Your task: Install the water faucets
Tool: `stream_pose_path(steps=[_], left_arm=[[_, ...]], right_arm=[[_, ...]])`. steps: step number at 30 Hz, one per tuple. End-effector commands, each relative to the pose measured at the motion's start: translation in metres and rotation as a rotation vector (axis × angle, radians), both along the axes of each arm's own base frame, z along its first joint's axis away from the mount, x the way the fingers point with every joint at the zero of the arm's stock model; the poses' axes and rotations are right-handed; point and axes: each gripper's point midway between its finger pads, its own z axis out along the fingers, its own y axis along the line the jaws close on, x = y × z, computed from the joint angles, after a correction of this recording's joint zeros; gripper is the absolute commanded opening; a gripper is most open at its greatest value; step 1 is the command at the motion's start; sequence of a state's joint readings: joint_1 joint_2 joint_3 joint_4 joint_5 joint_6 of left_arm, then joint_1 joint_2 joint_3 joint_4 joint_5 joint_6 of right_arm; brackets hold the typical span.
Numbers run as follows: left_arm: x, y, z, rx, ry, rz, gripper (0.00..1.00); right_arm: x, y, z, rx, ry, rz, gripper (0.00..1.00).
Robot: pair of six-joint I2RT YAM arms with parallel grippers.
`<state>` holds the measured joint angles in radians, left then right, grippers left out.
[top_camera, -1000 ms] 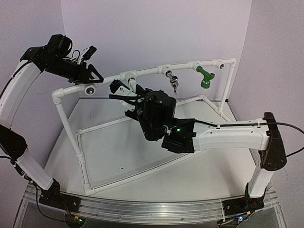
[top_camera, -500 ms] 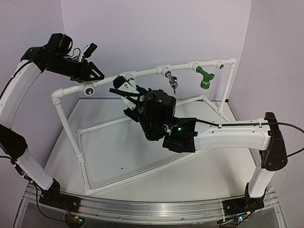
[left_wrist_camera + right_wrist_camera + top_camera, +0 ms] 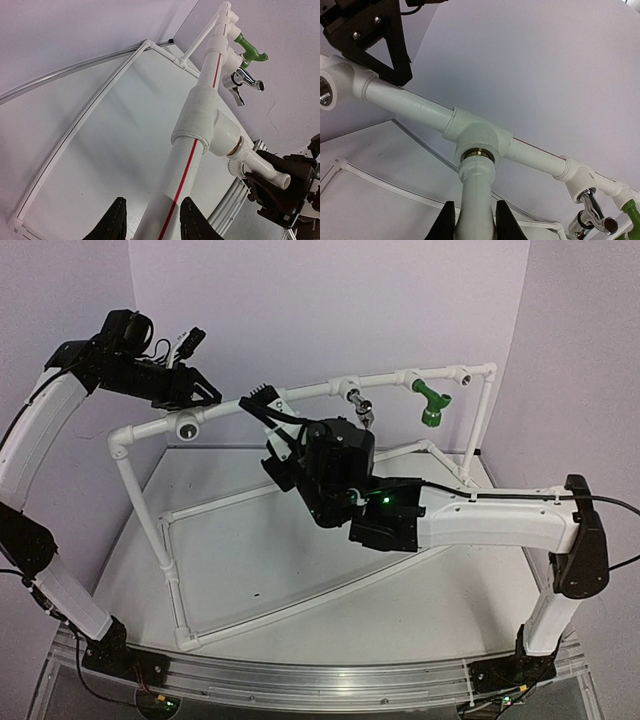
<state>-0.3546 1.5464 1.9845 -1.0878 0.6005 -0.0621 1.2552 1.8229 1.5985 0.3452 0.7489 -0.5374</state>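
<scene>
Lilac wall [image 3: 545, 60] behind — right gripper [image 3: 474, 211] clamps the white faucet [image 3: 477, 182], axis straight ahead into the tee socket [image 3: 480, 134]; left gripper [image 3: 152, 222] straddles the pipe [image 3: 189, 157] — grip unclear.

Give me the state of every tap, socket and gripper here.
White plastic tap, seated in tee fitting, brass thread showing.
Chrome metal tap, mounted.
Green plastic tap, mounted.
Round white socket, empty.
Right gripper, shut on white plastic tap.
Left gripper, straddling white pipe.
</scene>
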Motion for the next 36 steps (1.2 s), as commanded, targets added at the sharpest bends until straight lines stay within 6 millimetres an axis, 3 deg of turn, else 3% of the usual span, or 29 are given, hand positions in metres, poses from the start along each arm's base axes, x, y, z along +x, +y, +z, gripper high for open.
stream_pose_path(steps=[1,8,18,28,36], left_arm=[[-0.031,-0.013,-0.009,-0.035,0.115,-0.077,0.34],[-0.03,-0.012,-0.01,-0.031,0.114,-0.072,0.33],[-0.028,-0.012,-0.009,-0.03,0.112,-0.062,0.33],[-0.028,-0.011,-0.009,-0.033,0.107,-0.056,0.32],[-0.03,-0.01,-0.009,-0.035,0.101,-0.049,0.32]], right_arm=[[0.01,-0.01,0.057,0.24,-0.006,0.047,0.0],[0.012,-0.014,0.053,0.332,0.074,0.06,0.0],[0.016,-0.013,0.016,0.313,0.137,0.035,0.0],[0.018,-0.007,0.007,0.368,0.138,0.048,0.0],[0.013,-0.003,0.02,0.43,0.142,0.105,0.0]])
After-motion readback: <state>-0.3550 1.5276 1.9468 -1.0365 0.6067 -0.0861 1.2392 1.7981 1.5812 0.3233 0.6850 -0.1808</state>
